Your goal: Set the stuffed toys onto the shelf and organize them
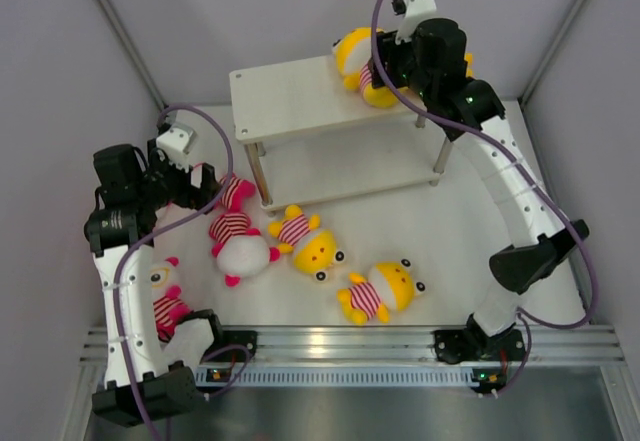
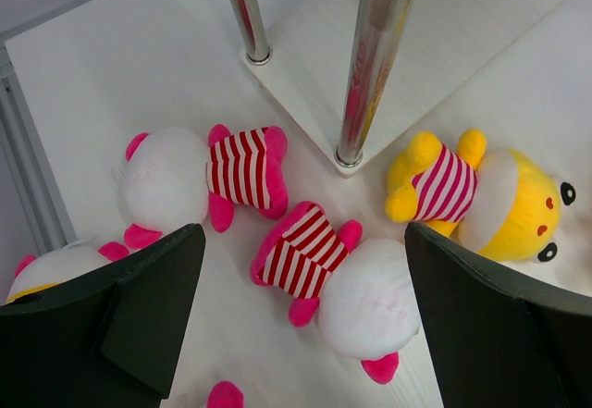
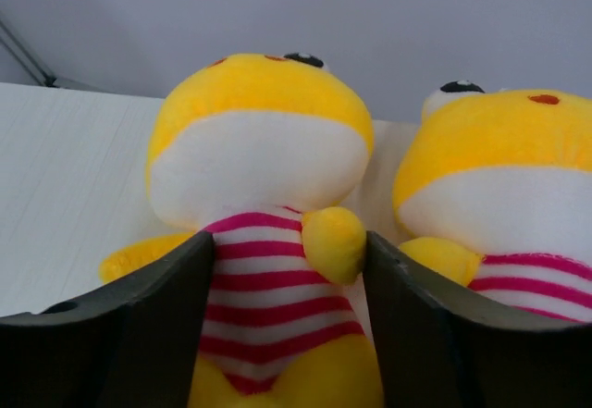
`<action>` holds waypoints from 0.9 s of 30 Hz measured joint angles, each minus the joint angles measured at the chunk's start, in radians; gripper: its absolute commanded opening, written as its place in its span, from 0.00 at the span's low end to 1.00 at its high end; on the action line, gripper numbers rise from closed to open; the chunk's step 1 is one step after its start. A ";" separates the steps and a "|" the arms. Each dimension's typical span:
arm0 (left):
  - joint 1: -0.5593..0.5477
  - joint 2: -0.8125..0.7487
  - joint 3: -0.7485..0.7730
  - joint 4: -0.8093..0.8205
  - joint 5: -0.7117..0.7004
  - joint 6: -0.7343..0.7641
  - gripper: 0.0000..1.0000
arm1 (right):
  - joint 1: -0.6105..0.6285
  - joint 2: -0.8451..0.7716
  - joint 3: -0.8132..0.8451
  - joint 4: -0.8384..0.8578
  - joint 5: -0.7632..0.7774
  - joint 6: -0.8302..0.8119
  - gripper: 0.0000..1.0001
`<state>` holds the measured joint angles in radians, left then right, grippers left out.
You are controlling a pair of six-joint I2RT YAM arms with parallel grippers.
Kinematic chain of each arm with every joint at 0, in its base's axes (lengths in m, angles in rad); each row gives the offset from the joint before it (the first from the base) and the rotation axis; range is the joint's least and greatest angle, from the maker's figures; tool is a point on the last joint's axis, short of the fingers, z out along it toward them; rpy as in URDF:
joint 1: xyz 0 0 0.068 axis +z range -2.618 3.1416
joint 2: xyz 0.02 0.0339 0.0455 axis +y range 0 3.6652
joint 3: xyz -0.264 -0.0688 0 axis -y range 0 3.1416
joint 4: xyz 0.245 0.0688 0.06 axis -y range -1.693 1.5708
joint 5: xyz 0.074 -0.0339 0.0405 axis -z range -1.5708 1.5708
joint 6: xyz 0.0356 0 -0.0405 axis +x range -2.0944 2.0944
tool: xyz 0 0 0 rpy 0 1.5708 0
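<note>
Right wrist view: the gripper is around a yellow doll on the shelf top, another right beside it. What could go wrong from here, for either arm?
1. The right gripper is letting go of the doll with its neighbour close beside one finger; opening further or backing out might topple either.
2. The left gripper hangs open over a pink doll, a second pink doll and a shelf leg close by; descending, it could clip the leg or snag both dolls.
</note>
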<state>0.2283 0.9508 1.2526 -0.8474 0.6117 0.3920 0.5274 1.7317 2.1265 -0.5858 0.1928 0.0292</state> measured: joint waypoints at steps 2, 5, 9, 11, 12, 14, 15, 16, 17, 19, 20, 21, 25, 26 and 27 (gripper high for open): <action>0.000 -0.002 0.000 0.000 0.000 0.000 0.96 | 0.000 -0.033 -0.022 0.001 -0.008 -0.001 0.77; 0.000 -0.008 -0.006 0.000 -0.004 0.000 0.97 | 0.001 -0.080 -0.026 0.005 -0.014 -0.010 0.85; 0.000 -0.024 -0.019 0.000 -0.026 0.000 0.99 | 0.008 -0.202 -0.084 0.038 -0.038 -0.037 0.91; 0.000 -0.033 -0.027 0.000 -0.041 0.000 0.99 | 0.014 -0.290 -0.144 0.048 -0.050 -0.044 0.92; 0.000 -0.038 -0.031 0.000 -0.048 0.000 0.99 | 0.018 -0.334 -0.171 0.055 -0.056 -0.045 0.93; 0.000 -0.044 -0.037 -0.002 -0.064 0.000 0.99 | 0.027 -0.423 -0.230 0.071 -0.062 -0.044 0.95; 0.000 -0.046 -0.039 -0.002 -0.072 0.000 0.99 | 0.031 -0.463 -0.256 0.074 -0.063 -0.044 0.96; 0.000 -0.050 -0.041 -0.002 -0.080 0.000 0.99 | 0.044 -0.512 -0.294 0.081 -0.058 -0.043 0.97; 0.000 -0.053 -0.045 -0.002 -0.086 0.000 0.99 | 0.056 -0.542 -0.320 0.079 -0.055 -0.043 0.97; 0.000 -0.064 -0.055 -0.005 -0.097 0.000 0.99 | 0.107 -0.596 -0.373 0.076 -0.022 -0.046 0.96; 0.000 -0.069 -0.058 -0.008 -0.101 0.000 0.99 | 0.142 -0.614 -0.386 0.060 -0.003 -0.047 0.94; 0.000 -0.072 -0.059 -0.011 -0.105 0.000 0.99 | 0.170 -0.620 -0.390 0.046 0.005 -0.047 0.93; 0.000 -0.093 -0.065 -0.017 -0.120 0.000 0.99 | 0.244 -0.625 -0.441 0.004 0.007 -0.040 0.90; 0.000 -0.101 -0.069 -0.018 -0.124 0.000 0.99 | 0.254 -0.623 -0.464 -0.010 0.000 -0.033 0.89; 0.000 -0.109 -0.073 -0.020 -0.130 0.000 0.99 | 0.260 -0.620 -0.488 -0.019 -0.011 -0.024 0.89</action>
<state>0.2279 0.8421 1.1797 -0.8677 0.4820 0.3923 0.7876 1.1114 1.6382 -0.6048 0.1814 0.0048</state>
